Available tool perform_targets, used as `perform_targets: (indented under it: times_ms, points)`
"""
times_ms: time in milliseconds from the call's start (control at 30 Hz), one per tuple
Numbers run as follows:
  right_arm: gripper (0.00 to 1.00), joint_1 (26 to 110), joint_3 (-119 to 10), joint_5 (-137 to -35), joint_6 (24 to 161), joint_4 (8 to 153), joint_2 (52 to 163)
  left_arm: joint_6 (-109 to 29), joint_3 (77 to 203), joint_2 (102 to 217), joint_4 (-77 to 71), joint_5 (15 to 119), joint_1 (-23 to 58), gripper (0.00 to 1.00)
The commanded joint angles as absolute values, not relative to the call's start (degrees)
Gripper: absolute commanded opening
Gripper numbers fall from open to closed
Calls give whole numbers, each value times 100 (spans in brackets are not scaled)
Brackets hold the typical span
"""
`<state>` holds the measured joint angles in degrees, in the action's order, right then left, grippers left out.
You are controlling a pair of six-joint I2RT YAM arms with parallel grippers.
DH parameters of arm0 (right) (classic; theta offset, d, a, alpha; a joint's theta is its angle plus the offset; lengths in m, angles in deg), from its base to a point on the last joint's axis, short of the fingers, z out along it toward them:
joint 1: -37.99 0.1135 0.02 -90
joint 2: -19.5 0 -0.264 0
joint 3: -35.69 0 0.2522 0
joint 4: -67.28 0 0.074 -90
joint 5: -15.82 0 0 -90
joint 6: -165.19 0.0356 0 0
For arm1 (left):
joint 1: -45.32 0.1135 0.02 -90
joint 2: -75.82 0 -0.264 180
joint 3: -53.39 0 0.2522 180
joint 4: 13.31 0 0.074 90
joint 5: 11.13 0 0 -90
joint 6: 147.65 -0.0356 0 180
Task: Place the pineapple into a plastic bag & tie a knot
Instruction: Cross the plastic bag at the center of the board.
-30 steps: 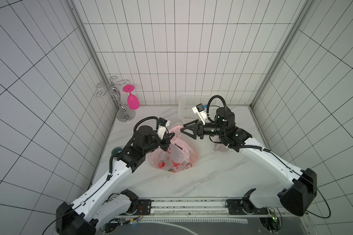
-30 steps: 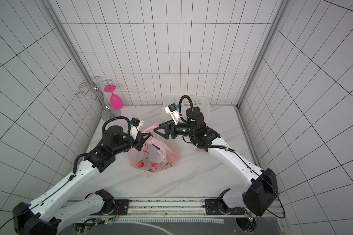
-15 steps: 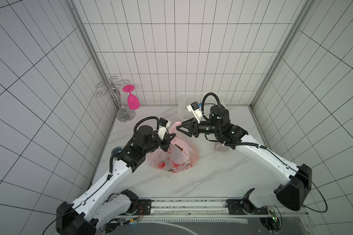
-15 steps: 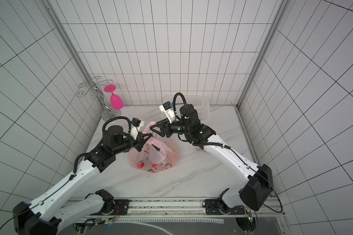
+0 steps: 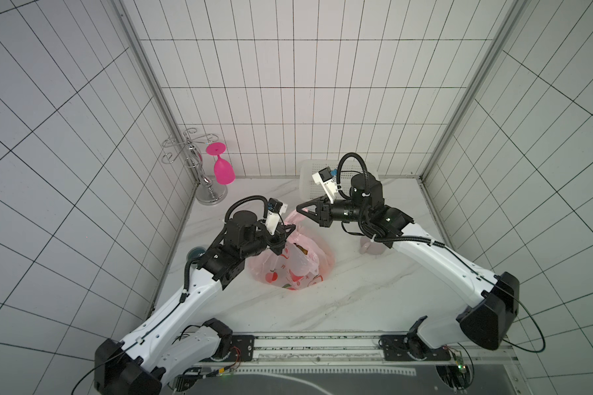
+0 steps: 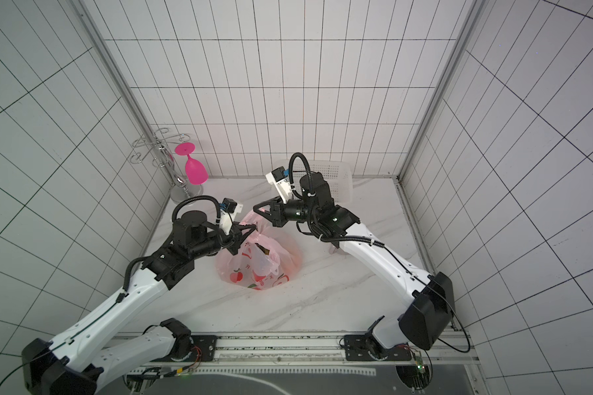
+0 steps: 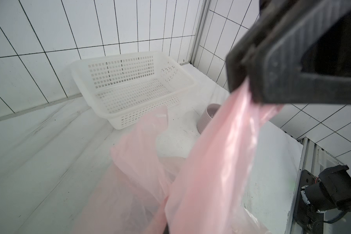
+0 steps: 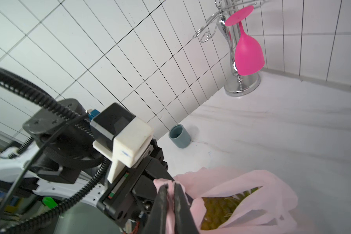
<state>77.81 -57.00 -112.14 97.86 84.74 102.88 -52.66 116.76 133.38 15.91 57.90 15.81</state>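
Left hand (image 5: 289,227) and right hand (image 5: 300,209) are each clenching a handle of the plastic bag (image 5: 297,270). Bare counter (image 5: 356,301) is lying open in front of it, with the basket (image 7: 120,71) behind.

Bright, even light; soft shadows; left tool (image 7: 246,82) blurred close-up.

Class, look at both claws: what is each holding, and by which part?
Both shut: the left claw and the right claw each pinch a handle strip of the plastic bag.
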Motion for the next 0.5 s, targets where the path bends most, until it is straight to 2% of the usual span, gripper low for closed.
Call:
perform_targets:
  times_ms: [0, 167, 467]
  points:
    - [0, 7816, -6503, -11232, 9786, 8348, 10327, -5316, 11810, 13370, 1684, 5748, 1587, 6]
    - [0, 7767, -6626, -10934, 9792, 8345, 10243, -5259, 11703, 13285, 1687, 5827, 1579, 16]
    - [0, 7642, -6597, -10935, 9889, 8309, 10184, -5110, 11587, 13324, 1516, 5798, 1579, 17]
